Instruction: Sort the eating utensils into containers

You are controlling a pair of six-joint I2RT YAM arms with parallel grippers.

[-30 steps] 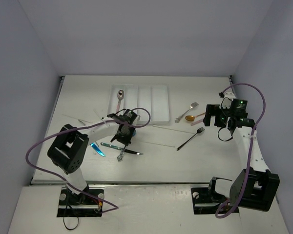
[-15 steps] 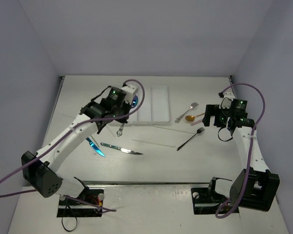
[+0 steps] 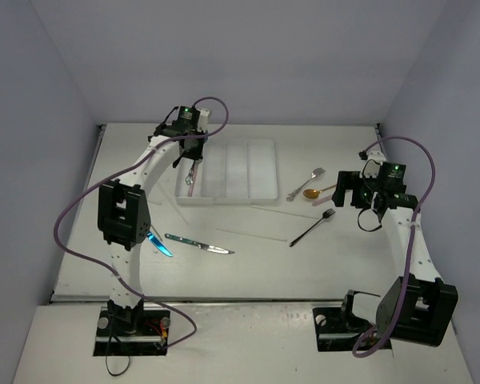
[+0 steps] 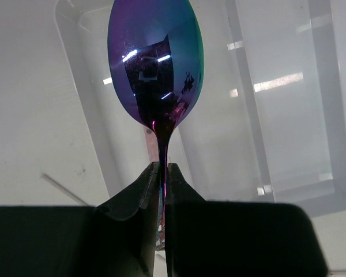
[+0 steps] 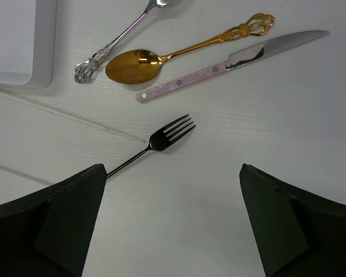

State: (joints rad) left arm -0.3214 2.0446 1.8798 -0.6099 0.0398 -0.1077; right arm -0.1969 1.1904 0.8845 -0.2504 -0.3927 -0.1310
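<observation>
Purple-iridescent metal spoon (image 4: 155, 63): pinched at the neck by the left gripper (image 4: 162, 173), over the leftmost compartment.
White plastic four-compartment tray (image 3: 252, 172): lies flat.
Gold spoon (image 5: 135, 63), ornate silver spoon (image 5: 112, 43), pink-handled knife (image 5: 230, 60), black fork (image 5: 161, 138): flat, right of tray.
Blue knife (image 3: 160, 244), dark-handled knife (image 3: 198, 245): nearer the front, left.

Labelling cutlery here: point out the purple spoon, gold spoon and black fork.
purple spoon (image 4: 155, 63): left wrist view, on its bowl.
gold spoon (image 5: 134, 65): right wrist view, on its bowl.
black fork (image 5: 164, 137): right wrist view, on its head.
</observation>
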